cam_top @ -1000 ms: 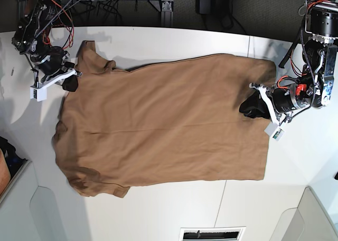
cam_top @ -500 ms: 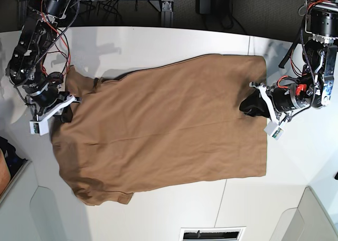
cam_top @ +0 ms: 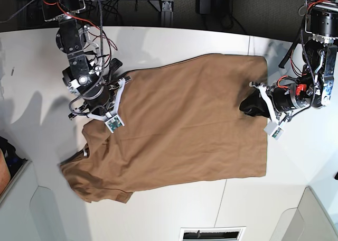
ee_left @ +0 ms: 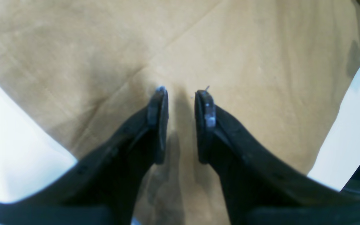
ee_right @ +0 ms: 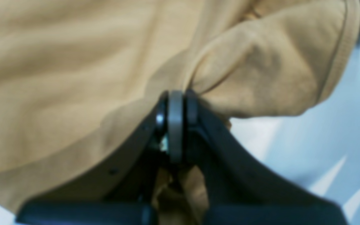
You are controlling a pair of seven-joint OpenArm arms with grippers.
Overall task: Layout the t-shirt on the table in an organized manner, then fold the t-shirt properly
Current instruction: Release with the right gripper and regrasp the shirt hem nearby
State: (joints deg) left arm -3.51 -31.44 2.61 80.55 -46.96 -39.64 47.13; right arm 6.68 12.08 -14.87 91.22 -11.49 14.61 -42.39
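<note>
T-shirt (cam_top: 179,124): lies mid-table (cam_top: 158,214), bunched toward 8 o'clock.
Right gripper (ee_right: 176,107): clenched on a fold of shirt cloth, at 9 o'clock.
Left gripper (ee_left: 181,93): jaws parted, grasping nothing, hovering over the hem at 3 o'clock.
</note>
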